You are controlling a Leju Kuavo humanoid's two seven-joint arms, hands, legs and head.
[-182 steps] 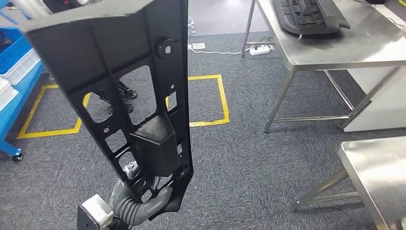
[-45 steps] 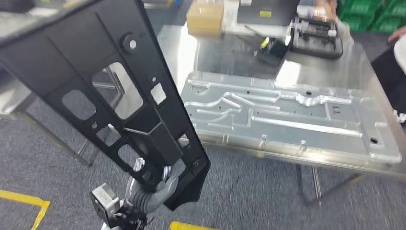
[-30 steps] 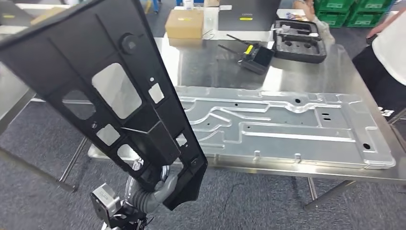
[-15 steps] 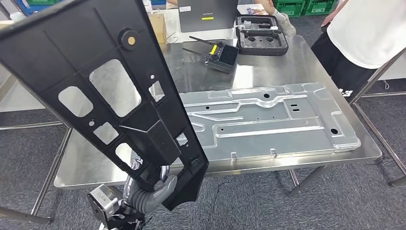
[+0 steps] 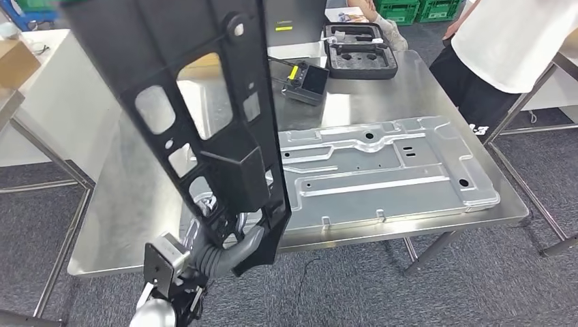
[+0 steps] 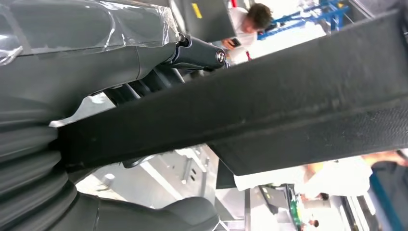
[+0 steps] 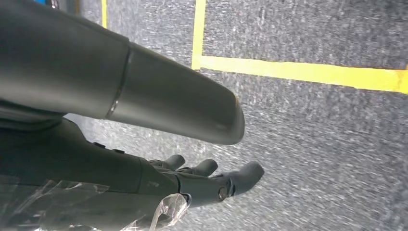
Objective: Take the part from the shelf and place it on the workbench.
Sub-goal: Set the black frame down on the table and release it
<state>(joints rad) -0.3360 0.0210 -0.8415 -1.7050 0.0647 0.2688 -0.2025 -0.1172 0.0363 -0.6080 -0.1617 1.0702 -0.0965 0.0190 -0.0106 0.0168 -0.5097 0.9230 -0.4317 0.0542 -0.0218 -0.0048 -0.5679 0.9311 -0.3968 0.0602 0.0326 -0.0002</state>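
Already off the shelf, the black part (image 5: 198,116) is riding upright at frame left, the left hand (image 5: 225,253) clamping its lower end; placing on the workbench (image 5: 409,88) remains. The right hand (image 7: 159,178) is hanging with fingers apart.

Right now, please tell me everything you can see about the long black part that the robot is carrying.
The black part is a long, flat panel that looks like moulded plastic, with ribs, several cut-out windows, a round boss near its top and a raised box-shaped block low down. It stands nearly upright, leaning a little, above the near left edge of the steel workbench, not yet set down. The left hand grips its lower end; nothing else touches it.
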